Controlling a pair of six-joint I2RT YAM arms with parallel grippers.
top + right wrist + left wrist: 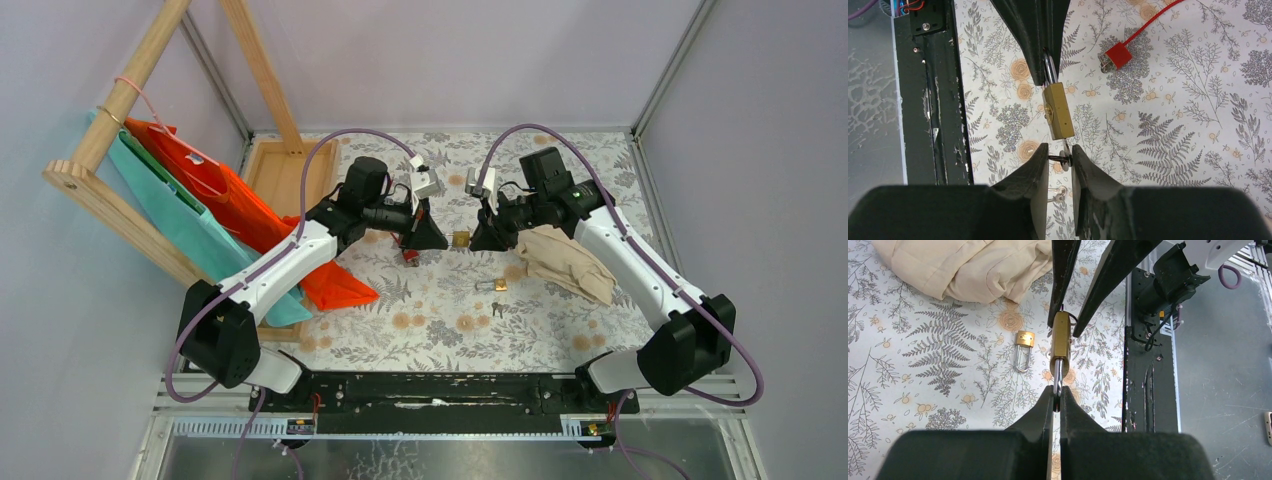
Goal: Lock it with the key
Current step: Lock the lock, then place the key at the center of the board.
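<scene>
Red lock [1118, 55] just beside left gripper [1049, 75]

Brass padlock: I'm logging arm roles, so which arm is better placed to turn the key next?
Right. The right gripper pinches the key at the base of the brass padlock, while the left gripper clamps its shackle, steadying it.

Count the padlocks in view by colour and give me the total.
Brass: 2, the held brass padlock and the loose brass padlock on the table
Red: 1, the red padlock with its cable
Total: 3
</scene>
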